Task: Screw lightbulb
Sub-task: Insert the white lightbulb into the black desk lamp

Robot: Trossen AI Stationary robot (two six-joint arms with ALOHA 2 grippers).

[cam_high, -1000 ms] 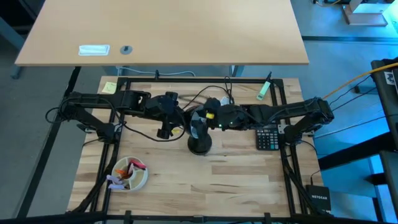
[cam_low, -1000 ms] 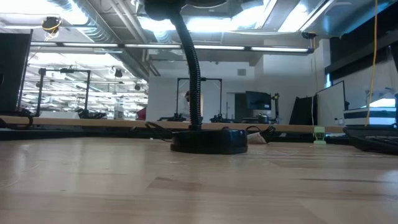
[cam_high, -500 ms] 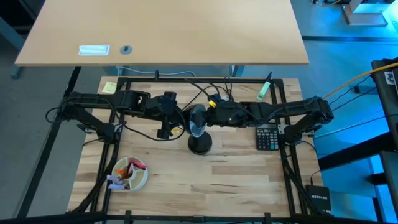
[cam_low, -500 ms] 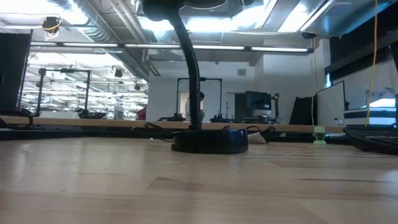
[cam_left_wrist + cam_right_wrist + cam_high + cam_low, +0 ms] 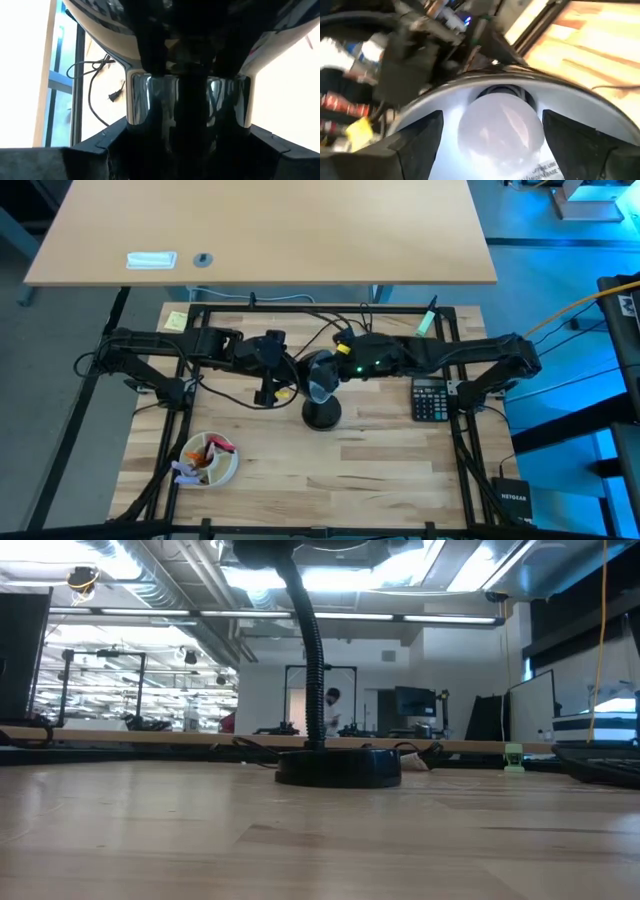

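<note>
The black desk lamp stands on its round base (image 5: 321,416) (image 5: 338,767) mid-table, with its gooseneck (image 5: 312,650) rising out of the low view. Its silvery shade (image 5: 318,375) opens toward the table's right. The white lightbulb (image 5: 500,131) sits in the socket inside the shade. My left gripper (image 5: 298,370) is shut on the back of the lamp's head. My right gripper (image 5: 336,367) is open at the shade's mouth. Its fingers (image 5: 417,145) stand on either side of the bulb, with a gap showing on one side. My left gripper pinches the lamp head's silvery collar (image 5: 187,105), behind the shade, between its two fingers. It slants down from the table's left. The lamp head is held up above the table on its gooseneck, and the base rests on the table.
A calculator (image 5: 432,400) lies right of the lamp. A white bowl (image 5: 208,458) with small items stands at the near left. A green item (image 5: 424,323), a yellow note (image 5: 176,321) and the lamp's cable (image 5: 320,330) lie at the far edge. A person (image 5: 333,705) stands far off in the room.
My right gripper has turned about its own axis at the shade's mouth, and its yellow tag has swung toward the table's far edge. The lamp's base and my left gripper have kept their places.
</note>
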